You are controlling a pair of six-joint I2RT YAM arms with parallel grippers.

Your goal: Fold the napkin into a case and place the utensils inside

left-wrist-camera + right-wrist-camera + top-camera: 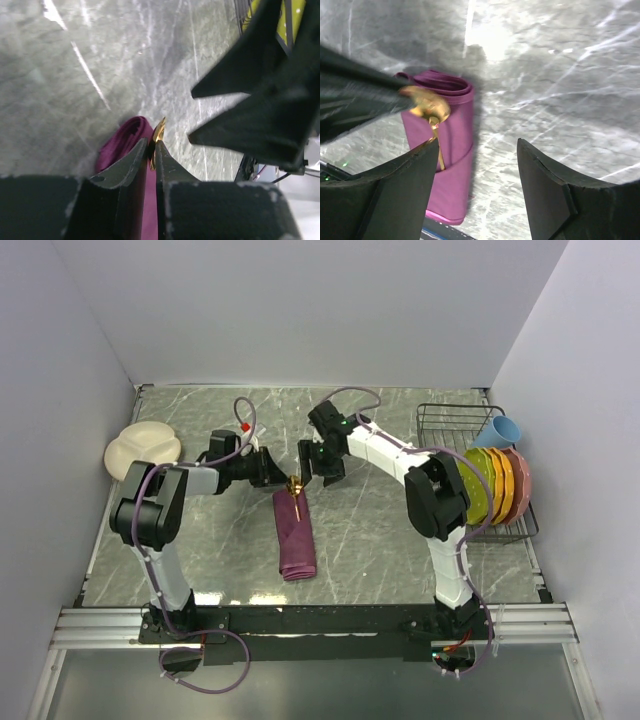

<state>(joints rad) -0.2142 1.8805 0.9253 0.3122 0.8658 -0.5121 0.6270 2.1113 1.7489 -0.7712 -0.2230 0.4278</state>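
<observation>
So the napkin is folded up into the case (296,536), a long skinny maroon strip lying flat in the middle of the bench (380,530), running from near the arms out toward the far side. Its far end shows a rolled-over fold in the right wrist view.

Left pincer (283,480) is right at that far end, clenched on the gold spoon (296,488). The left wrist view makes this clear: both fingers (131,162) are pinched tight with the shiny gold edge poking out between them. From the right wrist camera you can see the spoon's bowl up by the folded end and the thin handle running down over the cloth along the strip. I honestly can't tell whether the handle is touching the cloth or just floating above it.

Right pincer (318,464) sits just beside the spoon on the other side, released, with its jaws spread wide and nothing between them. In its own view the case is under the left jaw and bare marble is under the right one. The two pincers are really close, almost nose to nose over that end of the case.

Other stuff: a cream divided plate (143,450) is on the far left of the bench. A wire rack (450,420) on the right holds colourful plates (495,485) stood on edge, plus a light blue cup (501,429).
</observation>
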